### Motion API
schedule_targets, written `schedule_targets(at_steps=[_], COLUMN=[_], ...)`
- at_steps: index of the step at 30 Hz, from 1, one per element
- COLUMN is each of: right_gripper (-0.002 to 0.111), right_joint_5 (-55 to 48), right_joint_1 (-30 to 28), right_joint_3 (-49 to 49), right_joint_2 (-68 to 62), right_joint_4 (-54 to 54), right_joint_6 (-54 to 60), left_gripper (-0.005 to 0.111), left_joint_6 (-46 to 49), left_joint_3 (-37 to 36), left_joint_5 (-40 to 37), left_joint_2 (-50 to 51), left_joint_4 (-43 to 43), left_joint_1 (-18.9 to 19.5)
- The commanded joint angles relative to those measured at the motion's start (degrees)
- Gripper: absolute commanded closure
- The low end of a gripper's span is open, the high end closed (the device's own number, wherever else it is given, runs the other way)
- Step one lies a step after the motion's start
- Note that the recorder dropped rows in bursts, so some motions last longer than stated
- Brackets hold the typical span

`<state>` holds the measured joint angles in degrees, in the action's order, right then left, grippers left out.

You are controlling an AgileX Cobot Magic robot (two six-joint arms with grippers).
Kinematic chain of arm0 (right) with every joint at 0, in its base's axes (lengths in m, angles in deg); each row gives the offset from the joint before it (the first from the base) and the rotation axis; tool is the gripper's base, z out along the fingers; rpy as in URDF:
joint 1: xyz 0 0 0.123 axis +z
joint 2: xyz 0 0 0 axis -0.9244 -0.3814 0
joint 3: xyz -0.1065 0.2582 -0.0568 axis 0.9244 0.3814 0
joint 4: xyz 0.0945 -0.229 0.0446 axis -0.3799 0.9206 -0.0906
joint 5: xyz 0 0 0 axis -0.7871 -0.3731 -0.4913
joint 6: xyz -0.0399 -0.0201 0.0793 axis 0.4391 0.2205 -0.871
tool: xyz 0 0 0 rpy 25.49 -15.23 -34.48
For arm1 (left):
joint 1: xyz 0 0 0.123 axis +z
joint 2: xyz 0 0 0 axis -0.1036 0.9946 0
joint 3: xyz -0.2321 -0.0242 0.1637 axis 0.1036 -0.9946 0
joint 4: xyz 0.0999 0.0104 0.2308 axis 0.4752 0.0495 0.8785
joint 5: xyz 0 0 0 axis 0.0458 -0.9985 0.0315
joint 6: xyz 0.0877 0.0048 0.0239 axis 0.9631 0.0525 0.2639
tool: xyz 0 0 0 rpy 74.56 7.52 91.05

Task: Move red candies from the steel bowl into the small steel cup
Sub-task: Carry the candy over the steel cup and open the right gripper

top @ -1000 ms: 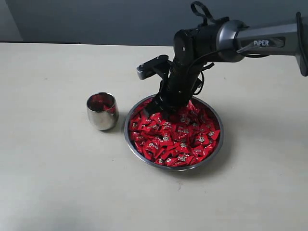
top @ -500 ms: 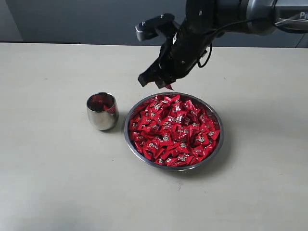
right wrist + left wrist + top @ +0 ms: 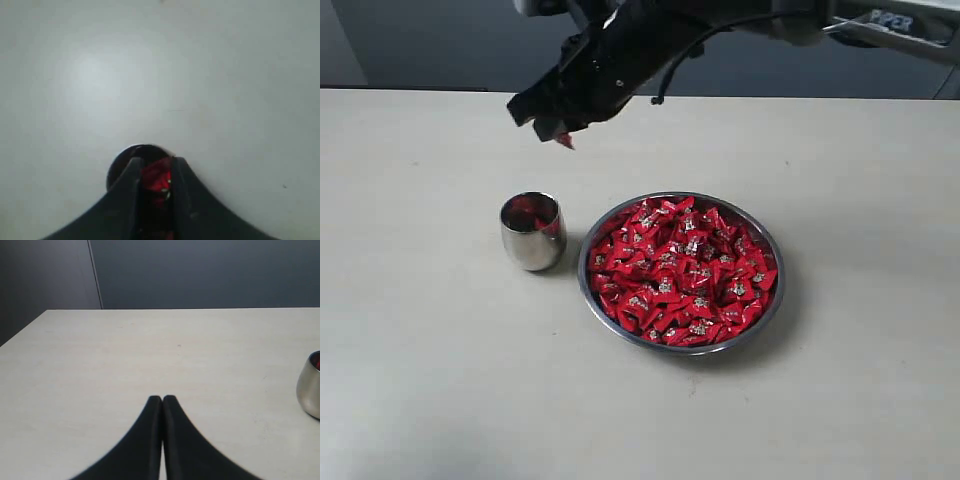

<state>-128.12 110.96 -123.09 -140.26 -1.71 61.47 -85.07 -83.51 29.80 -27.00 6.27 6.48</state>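
Note:
The steel bowl (image 3: 772,305) sits on the table, heaped with dozens of red candies (image 3: 680,270). To its left stands the small steel cup (image 3: 532,232), with red showing inside; its side also shows in the left wrist view (image 3: 309,385). My right gripper (image 3: 558,132) hangs high above and behind the cup, shut on one red candy (image 3: 564,140). In the right wrist view that candy (image 3: 157,180) sits between the fingers, with the cup's dark mouth (image 3: 120,162) just beyond the tips. My left gripper (image 3: 162,399) is shut and empty, high over bare table.
The tabletop (image 3: 440,380) is pale and plain. A dark wall (image 3: 420,40) runs behind its far edge. The right arm (image 3: 880,25) stretches in from the upper right.
My right gripper rose out of the bowl with a candy and swung left, from over the bowl's far rim to above the cup. The left gripper shows no earlier frame.

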Motion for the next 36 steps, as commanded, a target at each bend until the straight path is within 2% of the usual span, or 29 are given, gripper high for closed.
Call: schedule_targets(at_steps=[1, 13, 15, 21, 22, 32, 34, 36], right_gripper=[0.108, 0.107, 0.103, 0.073, 0.073, 0.073, 0.075, 0.084], right_joint_5=[-2.4, -3.8, -3.9, -4.3, -4.3, -5.0, -4.7, -4.4], right_joint_1=[2.2, 3.7, 3.9, 4.0, 4.0, 4.0, 4.0, 4.0], right_joint_3=[-3.9, -7.2, -7.2, -7.2, -7.2, -7.2, -7.2, -7.2], right_joint_2=[-4.3, -10.5, -10.8, -10.8, -10.8, -9.7, -8.5, -7.0], right_joint_4=[-0.1, 1.8, 2.9, 3.5, 4.1, 4.2, 5.2, 7.6], right_joint_6=[0.3, 0.3, 0.3, 0.3, 0.3, -0.9, -2.2, -3.3], left_gripper=[0.106, 0.106, 0.106, 0.106, 0.106, 0.106, 0.106, 0.106], left_joint_6=[-0.1, -0.1, -0.1, -0.1, -0.1, -0.1, -0.1, -0.1], left_joint_3=[-0.2, -0.2, -0.2, -0.2, -0.2, -0.2, -0.2, -0.2], left_joint_5=[0.1, 0.1, 0.1, 0.1, 0.1, 0.1, 0.1, 0.1], left_joint_2=[-0.3, -0.3, -0.3, -0.3, -0.3, -0.3, -0.3, -0.3], left_joint_4=[0.1, 0.1, 0.1, 0.1, 0.1, 0.1, 0.1, 0.1], left_joint_1=[0.1, 0.1, 0.1, 0.1, 0.1, 0.1, 0.1, 0.1])
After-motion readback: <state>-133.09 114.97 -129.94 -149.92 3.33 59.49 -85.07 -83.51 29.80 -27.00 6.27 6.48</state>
